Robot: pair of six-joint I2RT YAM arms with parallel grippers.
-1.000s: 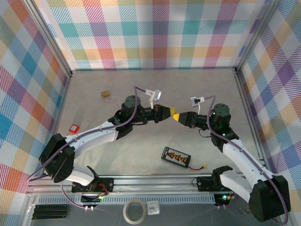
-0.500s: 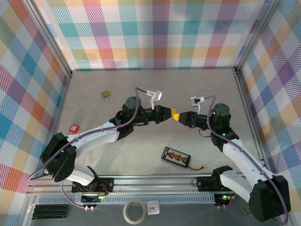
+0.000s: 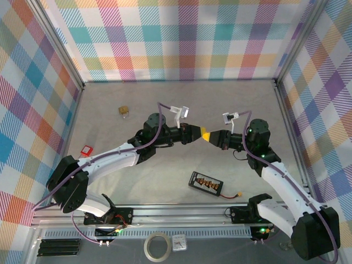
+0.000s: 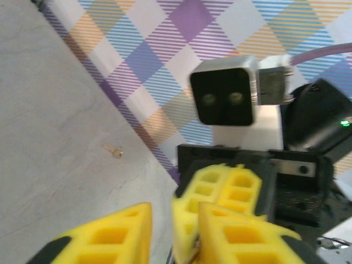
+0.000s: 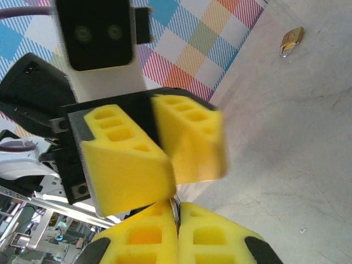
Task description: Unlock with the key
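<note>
right gripper [image 5: 177,212] clamped tight on key [image 5: 175,207], left gripper [image 4: 173,220] jaws apart around its tips, bare table [image 3: 165,99] all round both, walls [image 3: 176,38] well off, brass padlock [image 3: 124,110] way behind left gripper

Top view high behind table [image 3: 165,93], wrist views close, facing each other

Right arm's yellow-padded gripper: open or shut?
Shut: in the right wrist view, the right gripper has its yellow fingers pressed together, pinching what looks like the thin silvery metal key.

Tiny thin silvery key [image 5: 175,208], edge-on, pinched between closed yellow right fingers [image 5: 212,237].
</note>
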